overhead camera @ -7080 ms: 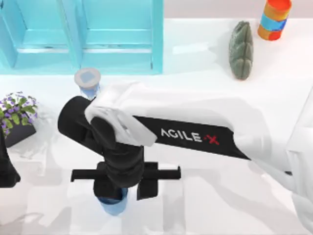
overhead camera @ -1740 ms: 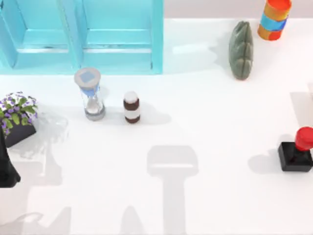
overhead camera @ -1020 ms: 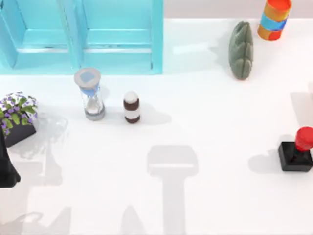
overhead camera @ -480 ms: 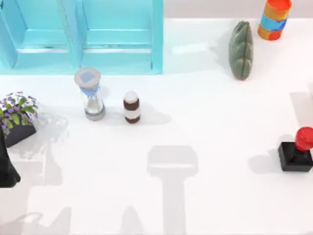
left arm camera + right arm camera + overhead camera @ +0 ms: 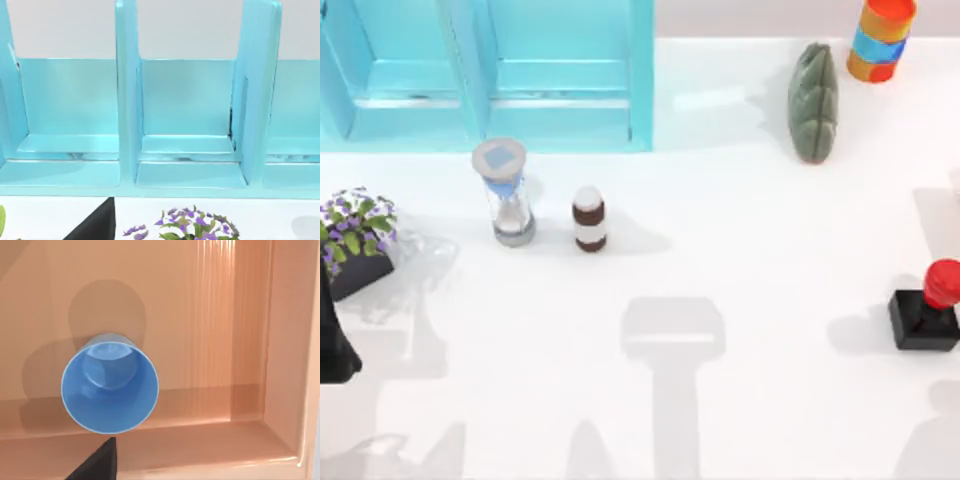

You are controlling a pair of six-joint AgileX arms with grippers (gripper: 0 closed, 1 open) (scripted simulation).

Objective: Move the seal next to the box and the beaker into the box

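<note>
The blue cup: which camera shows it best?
The right wrist view: the beaker stands upright, open mouth showing, inside the orange-brown box. The top view covers other table items, and the left wrist view faces a turquoise shelf.

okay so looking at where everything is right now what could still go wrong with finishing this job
1. The seal sits near the right edge of the top view; a clumsy grasp or nudge there might push it out of view.
2. The beaker stands upright in the orange box, close under the right wrist camera. A careless move by that arm could tip it.
3. The seal's round red knob may slip in a claw; gripping the square black base looks safer.
</note>
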